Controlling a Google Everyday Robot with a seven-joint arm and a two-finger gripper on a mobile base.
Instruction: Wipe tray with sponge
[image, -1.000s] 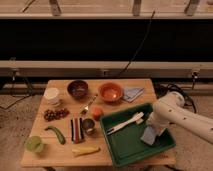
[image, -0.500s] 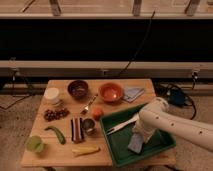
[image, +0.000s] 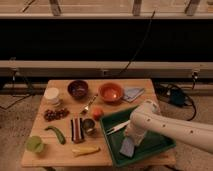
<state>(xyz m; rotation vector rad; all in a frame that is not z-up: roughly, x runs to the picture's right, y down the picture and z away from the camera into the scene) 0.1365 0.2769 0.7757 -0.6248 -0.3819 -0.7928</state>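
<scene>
Camera view: arm hides most of the pincer, clamped on sponge over tray.

The gripper holds the sponge inside the tray, near its front-left corner.

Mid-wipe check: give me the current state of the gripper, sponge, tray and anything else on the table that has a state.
gripper: shut on the sponge, down inside the tray
sponge: held, pressed on the tray floor near its front left
tray: flat on the table's right front, a white utensil lying in it
orange bowl: upright
dark bowl: upright
light blue cloth: folded, beside the orange bowl
</scene>
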